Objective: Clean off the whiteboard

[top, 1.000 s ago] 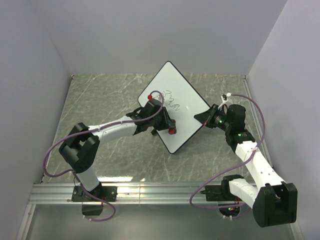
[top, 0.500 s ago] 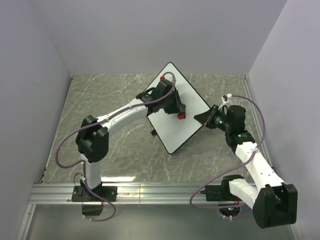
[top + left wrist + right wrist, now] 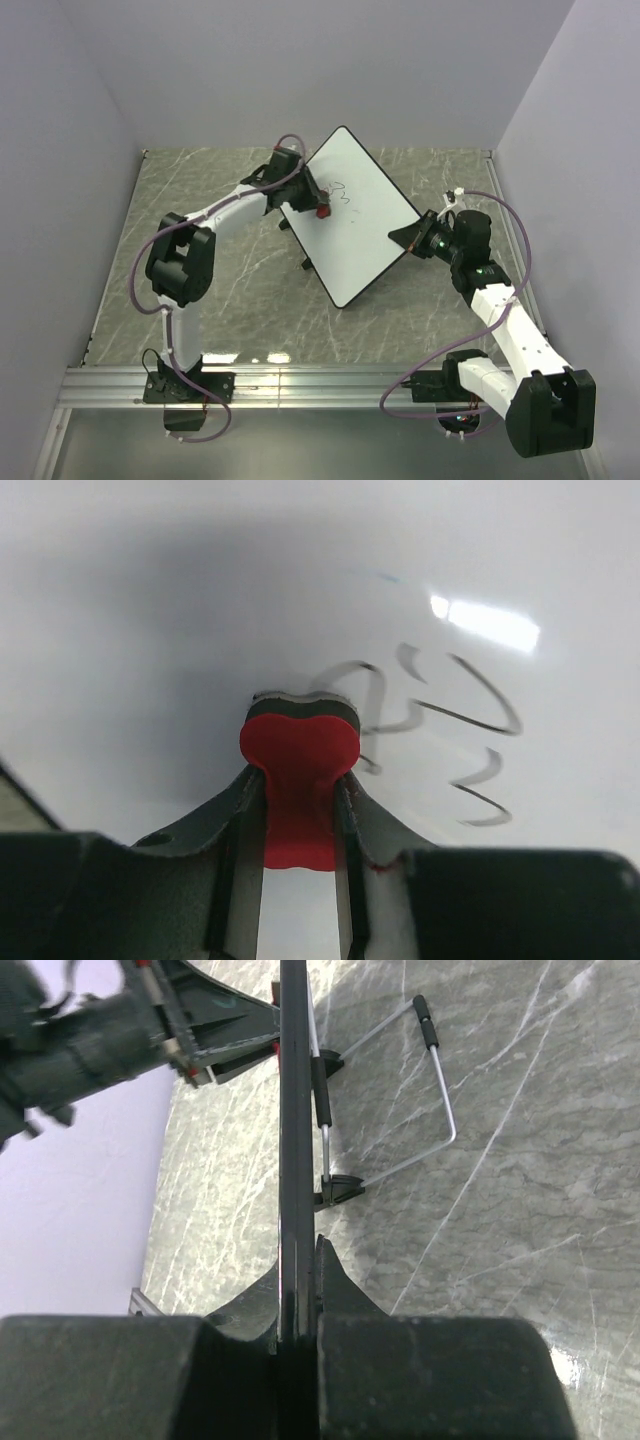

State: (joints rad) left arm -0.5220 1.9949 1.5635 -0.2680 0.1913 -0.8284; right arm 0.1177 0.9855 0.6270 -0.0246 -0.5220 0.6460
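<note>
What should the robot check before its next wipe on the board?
1. Eraser gripped by the left gripper: ok, fingers shut on its red body.
2. Whiteboard held by the right gripper: ok, clamped on its edge.
3. Black felt flat against the board: cannot tell, it looks close or touching.
4. Marker squiggles beside the eraser: not ok, not erased yet.
5. Wire stand behind the board: ok, swung out from the back.

Grey marble table (image 3: 200,210), pale lilac walls (image 3: 300,70) at 9, 12 and 3 o'clock. Aluminium rail (image 3: 300,385) along 6 o'clock edge. Eraser (image 3: 322,211) at 12 o'clock from table centre, red body, black pad at far end
</note>
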